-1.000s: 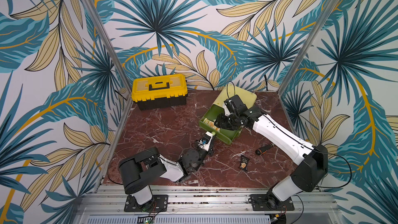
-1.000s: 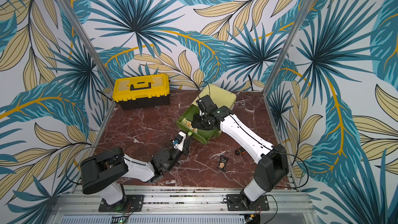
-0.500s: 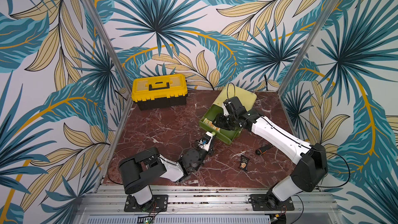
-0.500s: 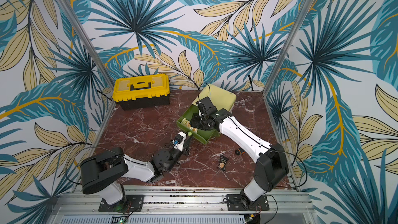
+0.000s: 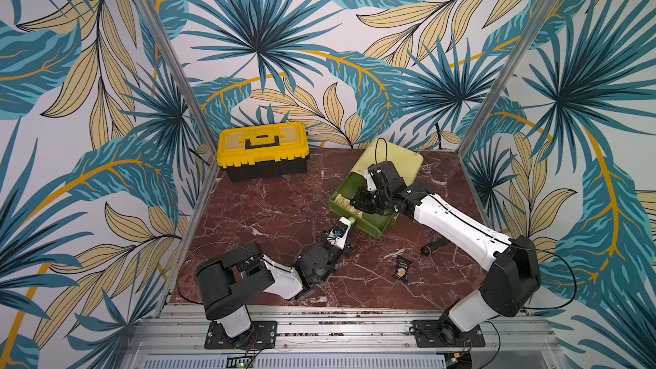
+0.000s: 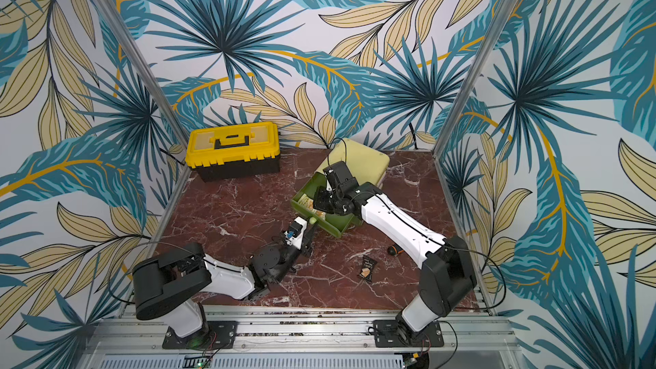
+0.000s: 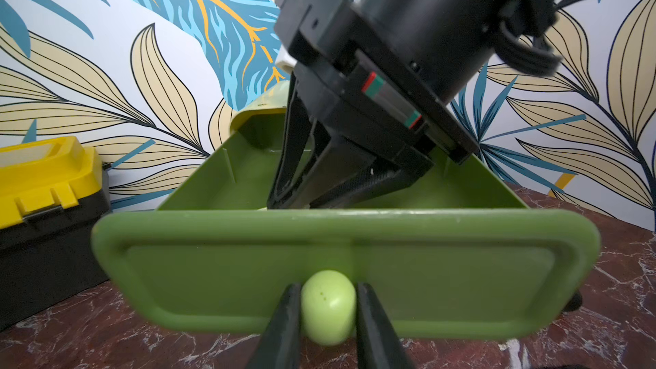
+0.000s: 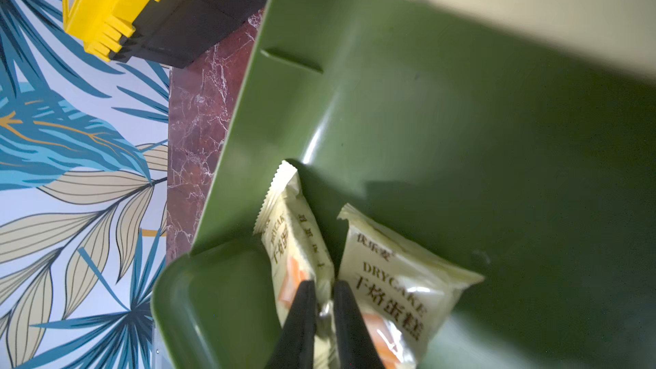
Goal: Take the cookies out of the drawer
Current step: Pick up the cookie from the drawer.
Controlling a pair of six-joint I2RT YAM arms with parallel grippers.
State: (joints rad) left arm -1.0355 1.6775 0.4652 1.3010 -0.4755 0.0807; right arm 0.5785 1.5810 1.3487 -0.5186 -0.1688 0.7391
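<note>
As the red marble tabletop (image 5: 277, 207) was left unaltered over the last second, the change was confined to the green drawer (image 5: 376, 228) at centre right of both top views. The right pincer (image 8: 323, 287) had been seen half open a second earlier. It was now drawn down to a narrow gap inside the drawer, and a crinkled edge of wrapper was seen nipped between its fingers at the lower middle of the right wrist view. The left pincer (image 7: 328, 291) was found unchanged, kept clamped on the pale green knob (image 7: 328, 314) at the lower middle of the left wrist view, so the drawer was held open.

Two pale yellow packets (image 8: 397, 278) were shown lying side by side in the drawer's front corner. Which of them had been pinched could not be settled. A black packet (image 5: 401, 267) was already laid out on the tabletop at lower centre right. The grasp was judged made, with the lift out of the drawer not yet begun. At least these two cookies were left to be removed.
</note>
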